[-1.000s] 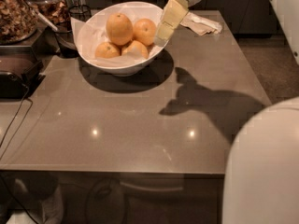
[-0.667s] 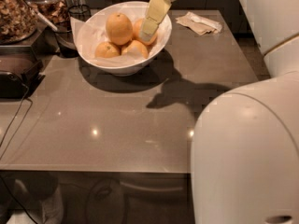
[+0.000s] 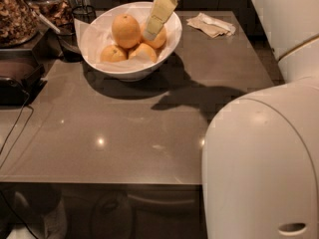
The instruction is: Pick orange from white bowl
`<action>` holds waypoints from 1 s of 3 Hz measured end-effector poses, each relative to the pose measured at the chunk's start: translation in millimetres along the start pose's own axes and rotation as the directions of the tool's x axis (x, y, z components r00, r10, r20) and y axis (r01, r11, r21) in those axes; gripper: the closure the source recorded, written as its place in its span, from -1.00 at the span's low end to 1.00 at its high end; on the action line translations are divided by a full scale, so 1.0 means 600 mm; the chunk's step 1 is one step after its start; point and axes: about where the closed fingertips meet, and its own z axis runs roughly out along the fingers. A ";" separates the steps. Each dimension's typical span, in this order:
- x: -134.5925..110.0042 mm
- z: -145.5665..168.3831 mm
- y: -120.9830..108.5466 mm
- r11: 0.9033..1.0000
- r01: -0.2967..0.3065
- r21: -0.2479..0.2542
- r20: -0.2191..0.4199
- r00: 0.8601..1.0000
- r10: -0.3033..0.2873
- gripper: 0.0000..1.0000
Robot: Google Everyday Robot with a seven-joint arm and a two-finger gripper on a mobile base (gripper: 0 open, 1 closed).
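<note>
The white bowl (image 3: 128, 71) stands at the back left of the grey table, lined with white paper. The orange (image 3: 125, 30), the largest, lies on top at the bowl's middle. A slightly smaller orange (image 3: 159, 39) sits to its right, partly behind the gripper. Two smaller paler oranges (image 3: 113, 54) (image 3: 142, 51) lie in front. My gripper (image 3: 151, 32), pale yellow, reaches down from the top into the bowl's right half, its tip between the large orange and the one to its right.
A crumpled napkin (image 3: 213, 24) lies at the back right of the table (image 3: 149, 128). A black wire holder (image 3: 82, 15), jars of granola (image 3: 17, 14) and a black appliance (image 3: 15, 78) crowd the left. My white body (image 3: 264, 163) fills the right foreground.
The gripper has moved left from the bowl's right rim to over the oranges. My white body has swung further into the right of the view.
</note>
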 end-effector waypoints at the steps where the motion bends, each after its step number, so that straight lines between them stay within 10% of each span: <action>1: -0.029 0.027 -0.012 1.000 0.017 -0.011 0.031 0.999 -0.016 -1.00; 3: -0.077 0.072 -0.021 0.997 0.070 -0.039 0.056 0.996 -0.068 -0.88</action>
